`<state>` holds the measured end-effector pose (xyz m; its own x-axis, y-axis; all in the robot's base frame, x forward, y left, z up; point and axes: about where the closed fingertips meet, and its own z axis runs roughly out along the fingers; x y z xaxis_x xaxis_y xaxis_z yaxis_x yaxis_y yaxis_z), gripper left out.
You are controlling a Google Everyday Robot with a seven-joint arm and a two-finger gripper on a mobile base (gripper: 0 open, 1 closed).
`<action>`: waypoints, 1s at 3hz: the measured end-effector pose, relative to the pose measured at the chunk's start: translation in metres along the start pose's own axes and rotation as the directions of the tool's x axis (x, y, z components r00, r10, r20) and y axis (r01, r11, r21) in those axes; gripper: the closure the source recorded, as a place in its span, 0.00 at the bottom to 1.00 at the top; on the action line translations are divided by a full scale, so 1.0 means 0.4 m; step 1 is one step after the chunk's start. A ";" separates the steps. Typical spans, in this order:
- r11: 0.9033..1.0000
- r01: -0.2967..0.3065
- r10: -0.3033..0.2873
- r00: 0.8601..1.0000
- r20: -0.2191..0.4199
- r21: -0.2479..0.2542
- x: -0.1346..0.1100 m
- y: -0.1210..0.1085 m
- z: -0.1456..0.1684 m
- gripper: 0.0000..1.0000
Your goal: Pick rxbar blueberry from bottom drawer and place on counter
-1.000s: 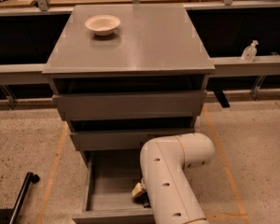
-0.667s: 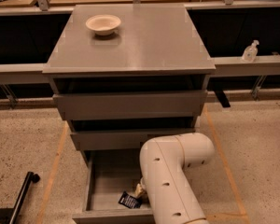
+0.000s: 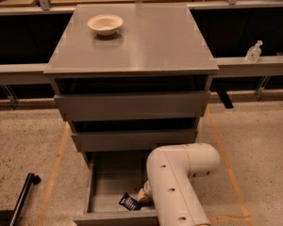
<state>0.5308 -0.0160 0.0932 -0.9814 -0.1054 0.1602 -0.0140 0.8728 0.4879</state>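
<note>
The bottom drawer [image 3: 100, 182] is pulled open below the two upper grey drawers. The rxbar blueberry [image 3: 129, 202], a small dark wrapper with pale print, lies tilted near the drawer's front. My gripper [image 3: 142, 196] is down inside the drawer at the end of the white arm [image 3: 177, 182]. Only its tan tip shows, right against the bar's right end. The arm hides the rest of the gripper. The counter [image 3: 146, 39] is the grey top of the cabinet, above and behind.
A cream bowl [image 3: 105, 24] stands on the counter's back left. A clear bottle [image 3: 253, 52] sits on a ledge to the right. A black pole [image 3: 22, 197] lies on the speckled floor at lower left. The two upper drawers are slightly open.
One second ago the bar was only partly visible, just below the gripper tip. It came further into view left of the gripper tip and has stayed about there since.
</note>
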 end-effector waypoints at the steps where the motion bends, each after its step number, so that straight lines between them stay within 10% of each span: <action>1: 1.000 0.000 0.000 1.000 0.000 0.000 0.002 0.005 -0.009 1.00; 3: 0.996 0.009 -0.004 0.999 0.053 -0.091 0.001 0.026 -0.041 1.00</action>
<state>0.5334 -0.0147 0.1123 -0.9902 -0.0834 0.1123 -0.0053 0.8246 0.5656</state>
